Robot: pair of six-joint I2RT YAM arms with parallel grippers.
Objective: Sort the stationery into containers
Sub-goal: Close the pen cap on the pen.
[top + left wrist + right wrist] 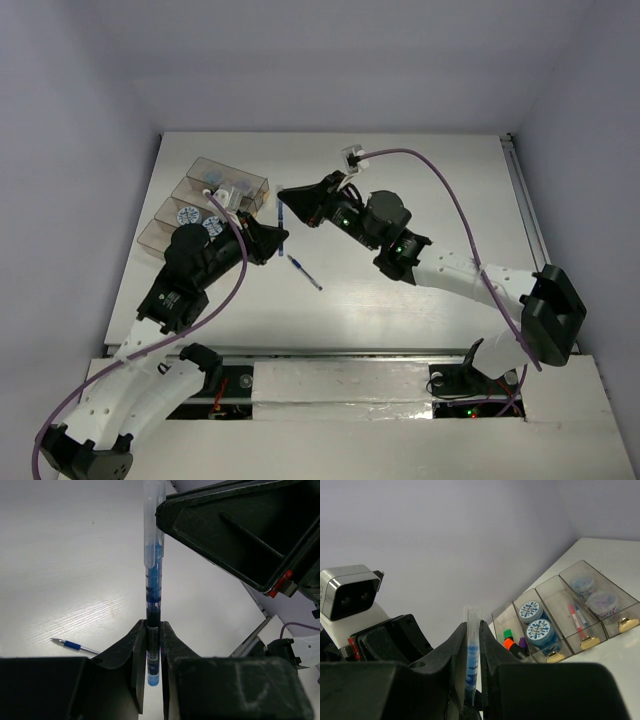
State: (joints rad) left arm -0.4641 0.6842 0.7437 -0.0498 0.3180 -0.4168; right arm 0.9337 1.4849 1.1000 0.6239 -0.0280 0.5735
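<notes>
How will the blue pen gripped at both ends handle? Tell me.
Probably stiff: the blue pen spans straight between left fingers and right fingers. Its smooth slim barrel may slip or pivot. It looks round, so likely to roll on the table.

Bright even overhead light, soft glare on white table (75,590), faint shadows, left claw (153,627) dark, blurred up close.

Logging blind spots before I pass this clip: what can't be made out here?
- Top view: the left arm covers part of the containers; their contents are too small to tell apart.
- Left wrist: the pen's far end is cut off by the top edge.
- Right wrist: the markers are half hidden behind the fingers; the pen's lower end is hidden between them.
</notes>
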